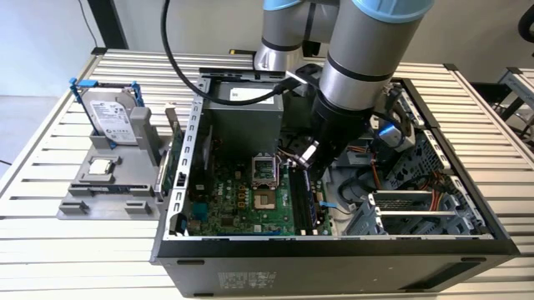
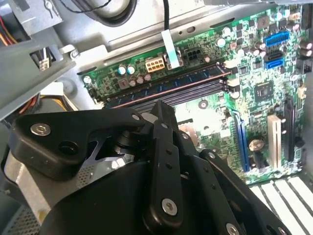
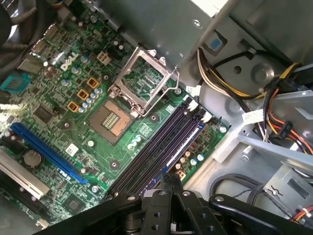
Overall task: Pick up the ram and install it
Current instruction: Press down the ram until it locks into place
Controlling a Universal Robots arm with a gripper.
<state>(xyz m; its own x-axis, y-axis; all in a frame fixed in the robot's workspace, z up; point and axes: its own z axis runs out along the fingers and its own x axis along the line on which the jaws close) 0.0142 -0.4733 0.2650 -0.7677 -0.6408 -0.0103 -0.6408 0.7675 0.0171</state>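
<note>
An open computer case (image 1: 334, 250) is laid on its side on a slatted table (image 1: 50, 244). Inside it, a green motherboard (image 1: 242, 203) is mounted, on which an open processor socket (image 3: 110, 117) with its raised metal retention frame (image 3: 144, 81) is seen in the first wrist view. Blue expansion slots (image 3: 46, 152) are set near one board edge. A silver power supply (image 1: 242, 103) occupies the far end of the case. Bundled coloured cables (image 3: 286, 125) are routed beside the board. On the exterior view's left, a grey holder (image 1: 109, 194) carries an upright hard drive (image 1: 109, 119) with blue brackets and a small square processor chip (image 1: 100, 166).
</note>
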